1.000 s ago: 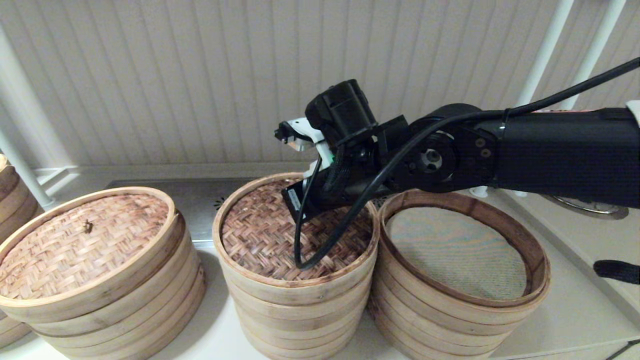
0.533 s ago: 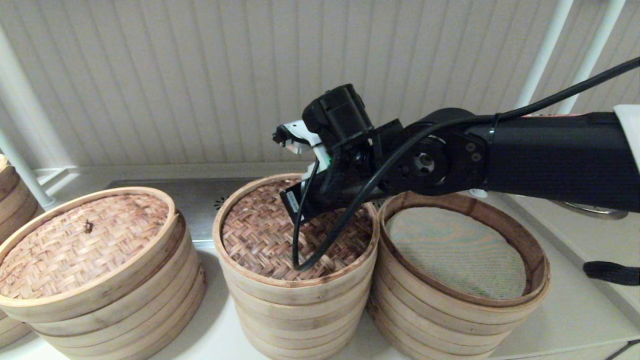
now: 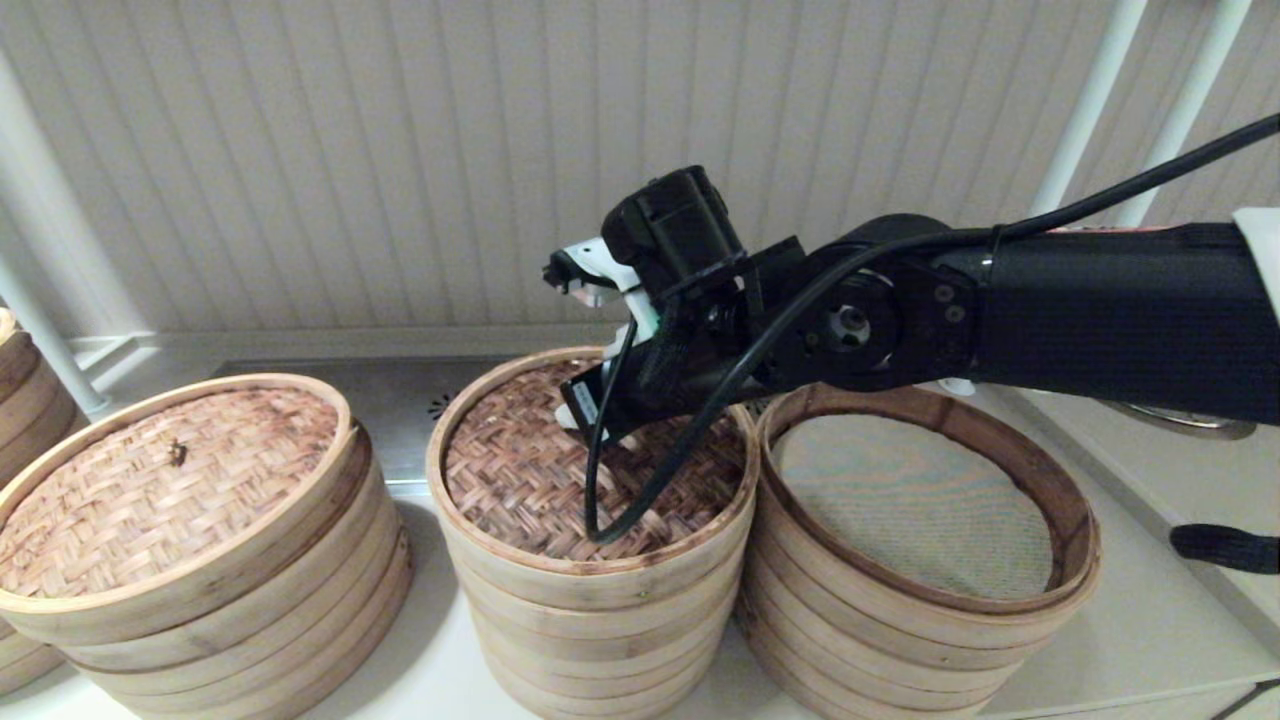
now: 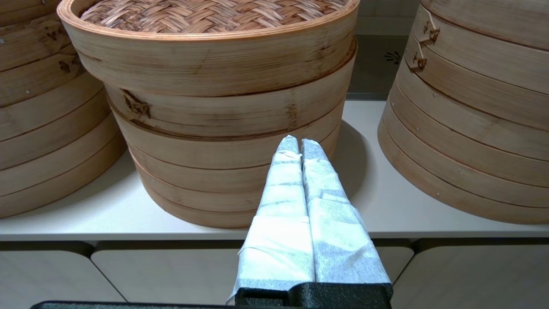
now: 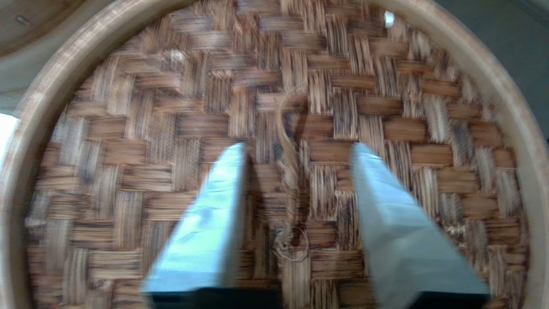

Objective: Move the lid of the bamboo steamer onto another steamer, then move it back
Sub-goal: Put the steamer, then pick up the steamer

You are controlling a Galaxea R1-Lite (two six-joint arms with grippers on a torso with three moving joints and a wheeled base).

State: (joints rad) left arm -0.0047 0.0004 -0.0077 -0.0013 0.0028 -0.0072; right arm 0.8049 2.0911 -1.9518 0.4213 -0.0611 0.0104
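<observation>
The bamboo steamer lid (image 3: 520,480), dark brown herringbone weave in a pale rim, lies on the narrowest stack of pale rings (image 3: 590,620) in the middle; that stack's liner is hidden under it. My right gripper (image 3: 598,430) hangs just over the lid's centre, open. In the right wrist view its fingers (image 5: 223,206) stand either side of the lid's (image 5: 206,86) small fibre loop (image 5: 291,244), holding nothing. My left gripper (image 4: 299,141) is shut and empty, low at the counter's front edge, out of the head view.
A wider open stack (image 3: 900,620) with a grey mesh liner (image 3: 900,500) touches the middle stack on the right. A stack with a pale tan woven lid (image 3: 150,490) stands on the left. Behind them are a ribbed wall and white poles (image 3: 1090,100).
The right arm shifted slightly left over the lid. A white fingertip now shows beside the wrist, where none showed before. The lid and stacks have not moved.
</observation>
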